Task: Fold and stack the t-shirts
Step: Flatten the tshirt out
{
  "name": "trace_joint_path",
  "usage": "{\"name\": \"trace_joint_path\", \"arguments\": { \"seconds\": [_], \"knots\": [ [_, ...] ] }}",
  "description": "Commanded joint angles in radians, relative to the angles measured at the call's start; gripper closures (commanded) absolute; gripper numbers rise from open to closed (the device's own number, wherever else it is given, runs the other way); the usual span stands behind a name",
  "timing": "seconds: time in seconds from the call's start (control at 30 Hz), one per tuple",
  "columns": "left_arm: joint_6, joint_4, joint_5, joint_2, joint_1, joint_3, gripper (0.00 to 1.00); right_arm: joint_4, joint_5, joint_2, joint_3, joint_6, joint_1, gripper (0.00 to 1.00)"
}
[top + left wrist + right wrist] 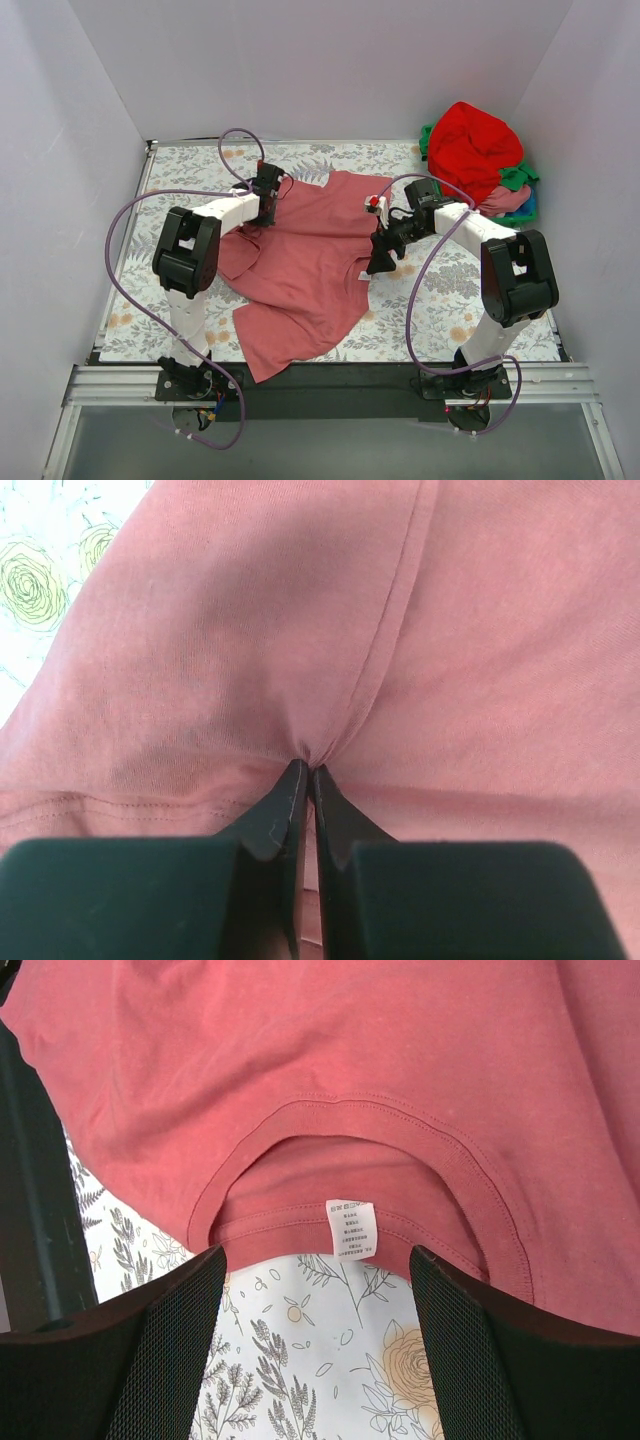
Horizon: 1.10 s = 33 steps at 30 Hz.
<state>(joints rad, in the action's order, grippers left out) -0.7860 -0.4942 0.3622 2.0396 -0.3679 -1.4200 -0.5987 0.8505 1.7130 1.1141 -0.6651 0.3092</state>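
The rose-pink t-shirt (310,270) lies rumpled and unfolded across the middle of the floral tabletop (440,300). The left pincer (305,775) is clamped on a pinch of its fabric beside a seam. The right pincer (315,1260) hangs wide over the neckline (300,1120) and label (351,1228). No fold is made yet, and the heap of other t-shirts (480,160) waits far right.

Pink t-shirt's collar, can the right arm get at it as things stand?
Probably yes. The right gripper is open directly in front of the pink t-shirt's collar, with only bare floral tablecloth between them; nothing appears to block it.
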Motion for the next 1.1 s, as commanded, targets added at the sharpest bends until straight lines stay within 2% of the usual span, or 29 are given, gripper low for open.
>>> {"name": "trace_joint_path", "arguments": {
  "seconds": [0.0, 0.4, 0.67, 1.07],
  "knots": [
    [-0.004, -0.01, 0.011, -0.048, 0.011, -0.028, 1.0, 0.016, 0.004, -0.003, -0.013, -0.021, -0.004, 0.2],
    [-0.039, -0.001, -0.147, -0.196, 0.075, -0.01, 1.0, -0.003, 0.024, -0.007, -0.048, -0.102, 0.011, 0.21],
    [-0.056, -0.001, -0.22, -0.2, 0.101, -0.02, 1.0, -0.073, 0.071, -0.004, -0.056, -0.229, 0.056, 0.24],
    [-0.082, -0.001, -0.276, -0.188, 0.142, -0.068, 1.0, -0.101, 0.074, -0.003, -0.062, -0.269, 0.082, 0.24]
  ]
}}
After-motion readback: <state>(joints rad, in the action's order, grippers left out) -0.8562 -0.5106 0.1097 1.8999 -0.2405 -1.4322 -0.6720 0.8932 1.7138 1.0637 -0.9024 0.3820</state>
